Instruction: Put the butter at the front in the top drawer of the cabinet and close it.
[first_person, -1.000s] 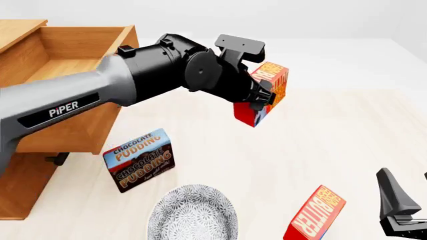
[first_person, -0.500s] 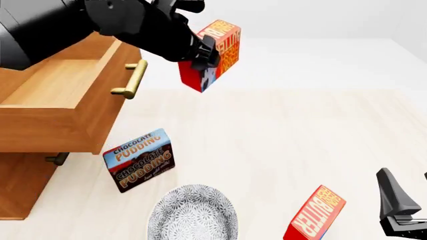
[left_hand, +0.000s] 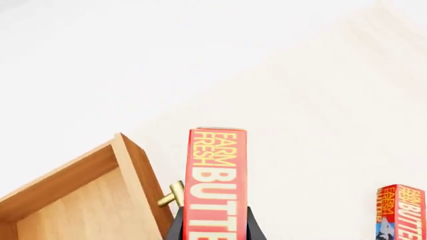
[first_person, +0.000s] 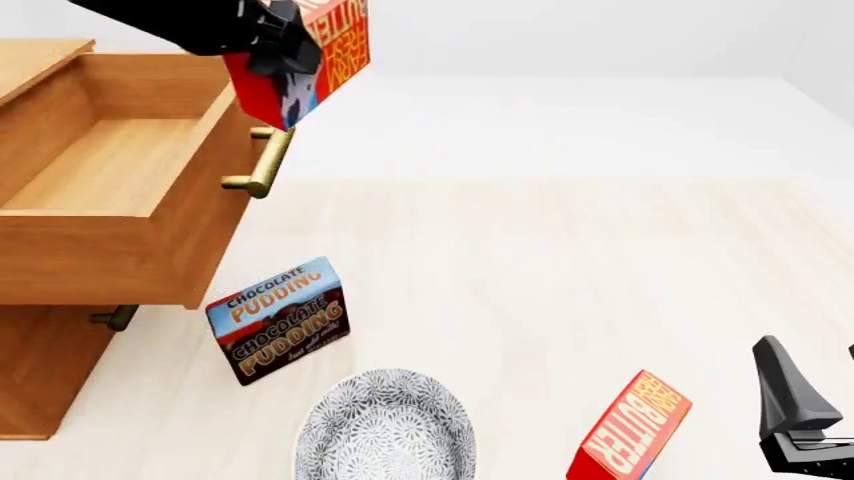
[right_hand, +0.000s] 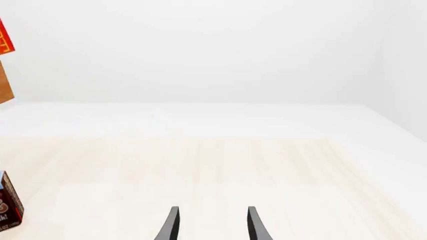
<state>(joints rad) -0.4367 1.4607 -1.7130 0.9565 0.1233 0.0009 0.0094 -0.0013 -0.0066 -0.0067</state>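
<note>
My left gripper (first_person: 274, 48) is shut on a red and orange butter carton (first_person: 318, 45) and holds it high in the air, over the front right corner of the top drawer (first_person: 160, 235), just above its brass handle (first_person: 264, 165). The drawer is pulled out of the cabinet (first_person: 40, 375) and looks empty inside. In the left wrist view the carton (left_hand: 215, 185) sits between my fingers (left_hand: 176, 231), with the drawer (left_hand: 87, 200) beside it. An identical butter carton (first_person: 630, 430) stands tilted at the front right, beside my open, empty right gripper (first_person: 801, 420).
A chocolate pudding box (first_person: 278, 320) stands in front of the cabinet below the open drawer. A patterned grey bowl (first_person: 387, 425) sits at the front middle. A lower drawer's handle (first_person: 114, 318) shows under the open drawer. The right wrist view shows open fingers (right_hand: 172, 224) over bare table.
My left arm has carried the held butter up and to the left, from over the table's middle to above the open drawer's handle. The right arm has not moved.
</note>
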